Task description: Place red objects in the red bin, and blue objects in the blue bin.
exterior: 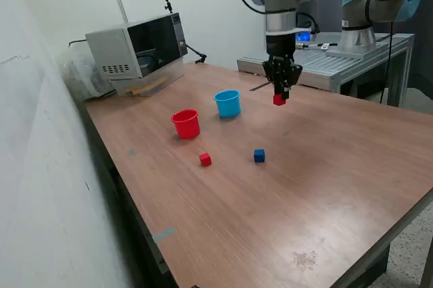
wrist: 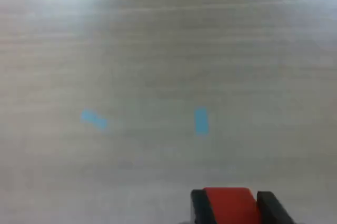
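So I count two red cubes, one on the table point(exterior: 325, 186) at point(exterior: 205, 159) and one up in the gripper point(exterior: 280, 96) at point(exterior: 279, 100), plus just one blue cube point(exterior: 259, 156). Cups: one red cup point(exterior: 185, 124), one light blue cup point(exterior: 228, 103). There's also one microwave point(exterior: 137, 50) and a few bits of blue tape point(wrist: 94, 119) point(wrist: 200, 121).

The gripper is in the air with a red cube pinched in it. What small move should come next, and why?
Probably carry it toward the exterior view's left until it hangs over the red cup. The gripper is shut on a red cube, held above the table to the right of the blue cup, so it is not yet over the matching bin.
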